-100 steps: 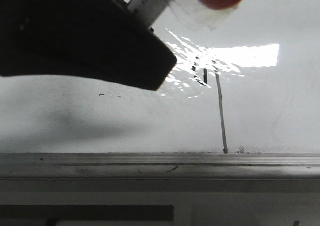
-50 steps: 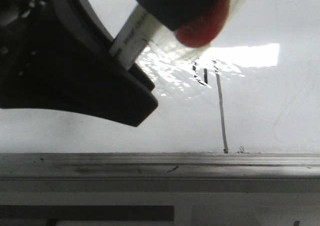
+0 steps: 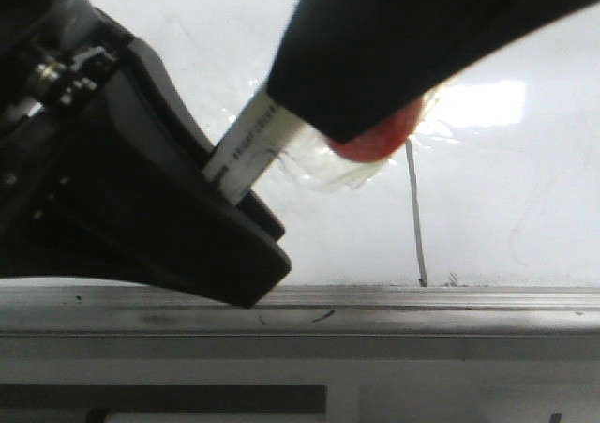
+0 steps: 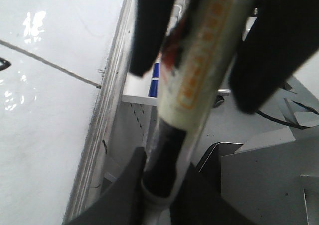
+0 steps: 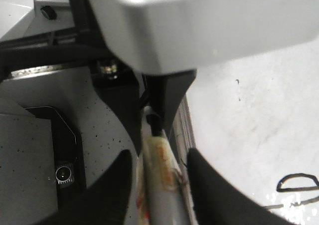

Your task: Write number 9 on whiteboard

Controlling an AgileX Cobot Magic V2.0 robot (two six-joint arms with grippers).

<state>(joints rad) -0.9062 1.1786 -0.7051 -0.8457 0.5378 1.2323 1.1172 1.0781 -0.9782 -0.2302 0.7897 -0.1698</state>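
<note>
L gripper (image 4: pixel 160 195) is clamped on a marker (image 4: pixel 197 80), its dark fingers (image 4: pixel 127 185) pressing the black end of the barrel. R gripper (image 5: pixel 159 185) has its two dark fingers (image 5: pixel 112 185) either side of the same marker (image 5: pixel 159 180); whether they actually press it can't be told. In front view the marker (image 3: pixel 246 151) runs from the L gripper body (image 3: pixel 141 207) at 8 o'clock up toward the R gripper (image 3: pixel 412 38) at 1 o'clock, w/ clear tape and a red cap (image 3: pixel 380 140) under the R one. Both grippers hang over the whiteboard (image 3: pixel 506 217), close to the lens. The number 9 (image 3: pixel 416 226): only its long thin tail shows in front view, at 3 o'clock of the marker, running down to the grey rail (image 3: pixel 422 306); loop hidden behind the cap. R wrist view shows the loop (image 5: pixel 297 182) on the board (image 5: pixel 249 115). L wrist view shows the tail (image 4: pixel 50 65) ending at the board edge.
</note>
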